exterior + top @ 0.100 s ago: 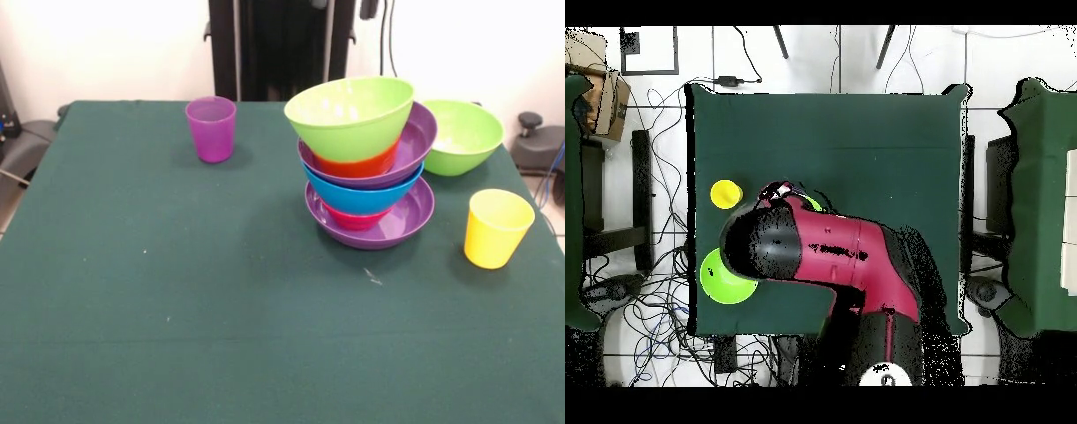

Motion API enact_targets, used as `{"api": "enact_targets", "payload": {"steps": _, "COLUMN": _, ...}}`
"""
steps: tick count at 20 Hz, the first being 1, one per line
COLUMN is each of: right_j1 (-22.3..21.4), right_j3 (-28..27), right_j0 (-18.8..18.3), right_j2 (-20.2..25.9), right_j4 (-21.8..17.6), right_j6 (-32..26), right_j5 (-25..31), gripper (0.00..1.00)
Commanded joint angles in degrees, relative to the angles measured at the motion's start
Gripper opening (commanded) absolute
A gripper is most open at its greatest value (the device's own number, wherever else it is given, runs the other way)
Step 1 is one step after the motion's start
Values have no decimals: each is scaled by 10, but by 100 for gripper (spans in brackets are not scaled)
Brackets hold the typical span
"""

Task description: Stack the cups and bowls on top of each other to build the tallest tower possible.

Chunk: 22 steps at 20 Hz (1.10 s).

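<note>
**Leaning tower standing on the green table, two cups and a bowl lying loose**

The tower (366,168) is sitting right of centre on the table (177,300) in the front view. A wide purple bowl (402,219) is serving as its base, with a small red-pink bowl (353,219) nesting in it. A large blue bowl (362,196) is resting above that, then a second wide purple bowl (415,141), then an orange-red bowl (357,163) peeking out beneath a lime green bowl (349,110) at the top. The upper bowls are tilting, their rims not lying level.

A second lime green bowl (463,137) is standing upright just behind and to the right of the tower, close to it; whether they are touching cannot be told. The yellow cup (497,228) is standing upright near the table's right edge, apart from the tower. The purple cup (212,129) is standing upright well to the left, near the far edge.

In the overhead view the red and black arm (835,250) is reaching over the table and covering the tower. The end effector is hiding beneath the arm, so whether it is spread or pressed together cannot be told.
</note>
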Motion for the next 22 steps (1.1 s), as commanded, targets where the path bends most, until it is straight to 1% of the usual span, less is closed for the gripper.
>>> {"api": "enact_targets", "payload": {"steps": 1, "right_j1": 84, "right_j3": -53, "right_j0": 34, "right_j2": 30, "right_j4": -28, "right_j6": 46, "right_j5": 41, "gripper": 100}}
{"api": "enact_targets", "payload": {"steps": 6, "right_j1": 128, "right_j3": -96, "right_j0": 45, "right_j2": 25, "right_j4": -22, "right_j6": 55, "right_j5": 34, "gripper": 100}}
{"api": "enact_targets", "payload": {"steps": 9, "right_j1": 169, "right_j3": -137, "right_j0": 53, "right_j2": 18, "right_j4": -21, "right_j6": 64, "right_j5": 23, "gripper": 100}}
{"api": "enact_targets", "payload": {"steps": 11, "right_j1": 187, "right_j3": -160, "right_j0": 62, "right_j2": 11, "right_j4": -19, "right_j6": 73, "right_j5": 24, "gripper": 100}}
{"api": "enact_targets", "payload": {"steps": 16, "right_j1": 226, "right_j3": -214, "right_j0": 84, "right_j2": -9, "right_j4": -9, "right_j6": 90, "right_j5": 38, "gripper": 100}}
{"api": "enact_targets", "payload": {"steps": 22, "right_j1": 260, "right_j3": -257, "right_j0": 89, "right_j2": -18, "right_j4": 4, "right_j6": 86, "right_j5": 45, "gripper": 100}}
